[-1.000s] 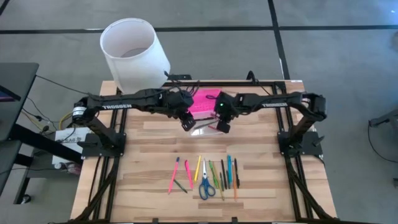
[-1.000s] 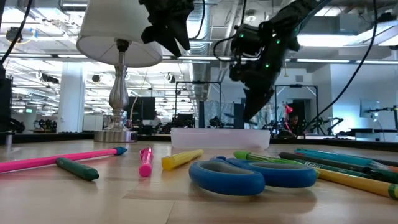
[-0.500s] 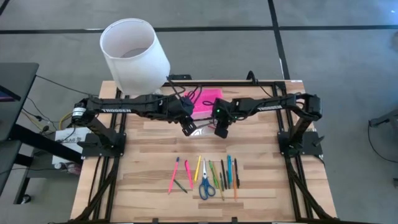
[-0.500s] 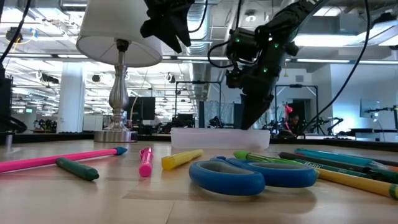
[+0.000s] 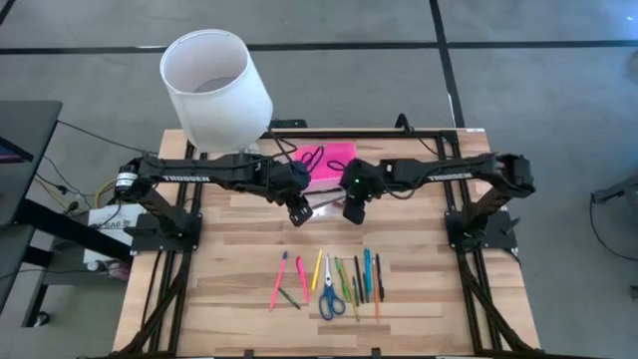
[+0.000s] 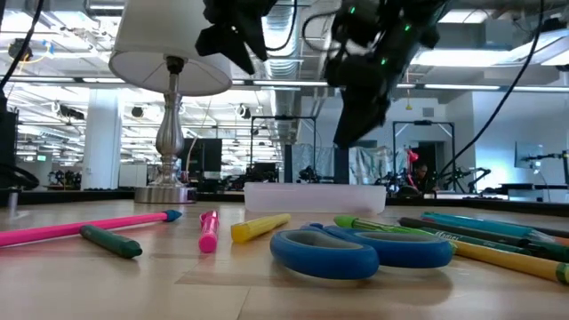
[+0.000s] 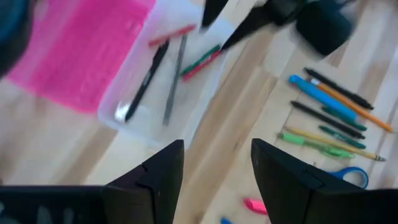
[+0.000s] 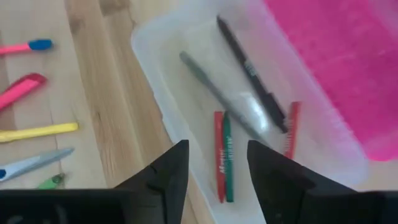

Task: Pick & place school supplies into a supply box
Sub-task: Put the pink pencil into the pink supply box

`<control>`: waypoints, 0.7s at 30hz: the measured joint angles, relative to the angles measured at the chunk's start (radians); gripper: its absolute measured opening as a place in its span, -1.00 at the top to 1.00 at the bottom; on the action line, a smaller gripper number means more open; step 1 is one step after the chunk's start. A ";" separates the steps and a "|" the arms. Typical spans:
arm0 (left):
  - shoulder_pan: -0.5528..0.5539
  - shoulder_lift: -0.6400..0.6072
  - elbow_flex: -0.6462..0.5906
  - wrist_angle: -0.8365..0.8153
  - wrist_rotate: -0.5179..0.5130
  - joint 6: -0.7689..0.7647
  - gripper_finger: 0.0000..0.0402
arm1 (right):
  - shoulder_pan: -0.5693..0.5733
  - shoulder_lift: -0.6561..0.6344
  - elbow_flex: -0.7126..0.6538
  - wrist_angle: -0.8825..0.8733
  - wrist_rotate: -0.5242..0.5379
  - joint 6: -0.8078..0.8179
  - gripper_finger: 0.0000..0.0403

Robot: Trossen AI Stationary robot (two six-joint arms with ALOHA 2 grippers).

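The supply box stands open at the table's far middle: its clear base [image 5: 325,201] [image 8: 186,93] lies on the wood, and the pink lid [image 5: 332,163] [image 7: 81,50] lies flat behind it. A black pen [image 8: 249,68], a grey pen [image 8: 214,90], and red and green ones [image 8: 222,155] lie inside. The other school supplies [image 5: 344,277], with blue scissors [image 5: 331,299] [image 6: 356,252], lie in a row nearer the front. My right gripper [image 8: 214,174] [image 5: 354,211] hangs open above the base's right end. My left gripper [image 7: 214,180] [image 5: 299,211] hovers open over its left end.
A lamp with a white shade [image 5: 214,85] [image 6: 173,49] stands at the far left corner. Black cables [image 5: 311,157] cross the pink lid. Bare wood lies between the box and the row of pens, and to either side of the row.
My right gripper has opened and risen out of the clear base, coming a little toward the near edge. My left gripper has drifted slightly toward the near edge and has stayed open. The box and the row of supplies have kept their places.
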 joint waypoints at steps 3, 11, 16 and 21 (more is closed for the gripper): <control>-0.039 0.000 0.000 -0.034 -0.029 -0.053 0.09 | 0.026 -0.057 0.000 -0.013 0.032 0.007 0.25; -0.239 0.000 -0.004 -0.137 -0.195 -0.315 0.09 | 0.148 -0.205 -0.001 -0.134 0.149 0.095 0.35; -0.368 0.006 -0.076 -0.136 -0.234 -0.562 0.09 | 0.264 -0.296 -0.017 -0.212 0.263 0.194 0.37; -0.440 0.006 -0.207 -0.081 -0.223 -0.777 0.09 | 0.388 -0.370 -0.020 -0.251 0.357 0.305 0.38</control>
